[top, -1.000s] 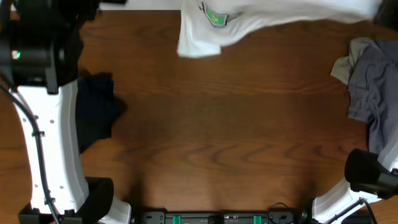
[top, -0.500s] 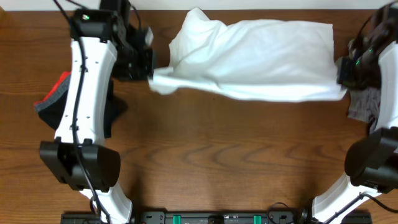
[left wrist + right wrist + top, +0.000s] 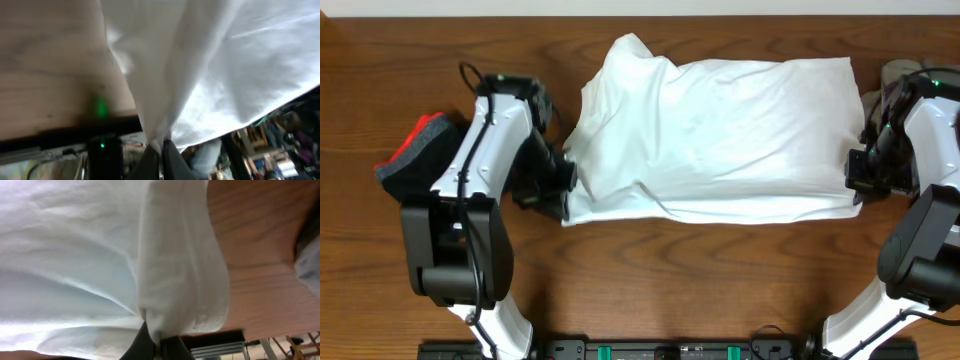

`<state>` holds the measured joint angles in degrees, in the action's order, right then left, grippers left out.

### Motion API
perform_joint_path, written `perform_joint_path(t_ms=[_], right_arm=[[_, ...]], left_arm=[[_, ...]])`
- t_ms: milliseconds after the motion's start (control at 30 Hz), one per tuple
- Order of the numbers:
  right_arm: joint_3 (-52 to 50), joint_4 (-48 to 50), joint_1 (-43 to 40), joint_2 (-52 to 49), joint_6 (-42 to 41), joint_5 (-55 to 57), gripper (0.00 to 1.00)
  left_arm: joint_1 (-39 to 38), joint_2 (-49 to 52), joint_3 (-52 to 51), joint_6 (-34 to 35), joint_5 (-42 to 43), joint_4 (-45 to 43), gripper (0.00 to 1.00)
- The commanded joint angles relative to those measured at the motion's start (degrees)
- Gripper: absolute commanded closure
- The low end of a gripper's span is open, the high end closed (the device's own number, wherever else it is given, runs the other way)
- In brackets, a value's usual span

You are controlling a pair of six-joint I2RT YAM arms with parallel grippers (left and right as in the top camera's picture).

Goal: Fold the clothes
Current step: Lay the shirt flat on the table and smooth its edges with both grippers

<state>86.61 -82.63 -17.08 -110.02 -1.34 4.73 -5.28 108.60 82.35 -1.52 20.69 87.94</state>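
T-shirt: white T-shirt [image 3: 720, 130], with a green and black print now out of sight, spread wide and flat-ish. It is puffed and creased, with a peak of cloth at its far left corner. Its near edge runs almost straight from one gripper to the other.
Where: on the far half of the table [image 3: 650, 270], stretched between the two arms.
Left gripper: the left gripper [image 3: 563, 190] sits at the T-shirt's near left corner, jaws closed narrow on a pinch of cloth.
Right gripper: the right gripper [image 3: 857, 188] sits at the near right corner, jaws likewise pinched tight on the cloth.
Overhead only: shows the T-shirt's whole outline. A black garment [image 3: 415, 155] with a red band lies bunched at the table's left side, apart from the T-shirt. A grey shirt [image 3: 900, 72] shows at the far right, just past the T-shirt's far right corner and mostly hidden.
Left wrist only: the cloth gathers into one narrow pleat that runs down between the dark fingers [image 3: 174, 165]. Bare wood lies to the left, with a green glint on it.
Right wrist only: a thick, rolled fold of the edge drops into the fingers [image 3: 142, 345]. There is wood to the right and a blurred grey patch at the frame's right edge.
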Motion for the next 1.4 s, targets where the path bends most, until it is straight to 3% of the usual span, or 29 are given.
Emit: perform_joint_path(t_ms=[0, 500, 700, 1000, 1367], right_arm=[[-1.4, -0.83, -0.63, 0.13, -1.64, 1.49, 0.99], [-12.2, 1.09, -0.61, 2.62, -4.39, -0.68, 0.99], [-10.97, 7.48, -0.59, 8.15, -4.42, -0.96, 0.99], [-10.93, 18.69, -0.55, 9.14, -4.15, -1.86, 0.97], [-10.93, 22.21, -0.52, 8.74, -4.15, -2.01, 0.94]], left_arm=[[0.04, -1.79, -4.83, -0.02, -0.09, -1.36, 0.94], [0.07, -22.86, -17.62, 3.1, -0.17, -8.59, 0.94], [0.07, -28.96, -17.62, 6.08, -0.59, -24.41, 0.94], [0.07, -27.1, -17.62, 6.54, -0.61, -43.56, 0.94], [0.07, -20.35, -17.62, 6.54, -0.85, -48.59, 0.94]])
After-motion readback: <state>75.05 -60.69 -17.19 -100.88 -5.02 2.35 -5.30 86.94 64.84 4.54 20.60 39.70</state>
